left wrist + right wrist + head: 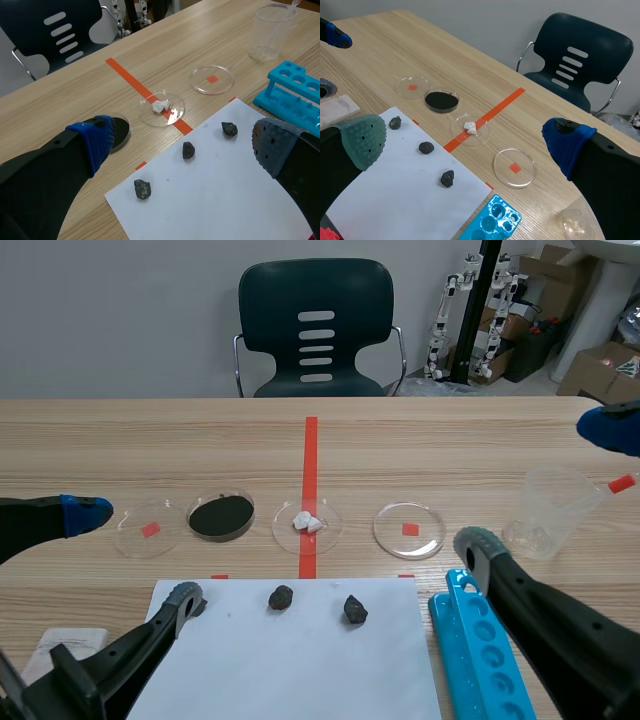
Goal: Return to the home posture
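Left claw [183, 141] is spread wide, one blue-padded finger and one grey dotted finger far apart, with nothing between them. In the scene view it sits low at the lower left of the frame, its grey pad at the far left corner of a white sheet of paper [290, 660].

Right claw [465, 140] is spread just as wide and also holds nothing. It sits at the right of the frame, grey pad low and blue pad raised by the right edge.

Between the claws only low, flat things lie. Three small, rough dark lumps [188, 150] rest on the smooth sheet, well apart from each other.

Just past the sheet's far edge, four round clear dishes run in a row across the middle of the frame:
- The left dish [150, 530] shows a red square and is near the left claw's blue pad.
- The powder dish [221, 516] is filled with black.
- The middle dish [307, 522] holds white bits and sits on the red tape line.
- The right dish [409, 530] shows another red square.

A bright blue plastic rack [480, 650] with round holes lies beside the sheet's right edge, under the right arm. A clear plastic cup [548, 510] stands at the middle right, near the right claw's blue pad. A pale flat block [70, 645] lies at the lower left beside the left arm.

The pale wood-grain table [450, 440] runs on to its far edge in the upper part of the frame, where a dark plastic chair [316, 330] stands
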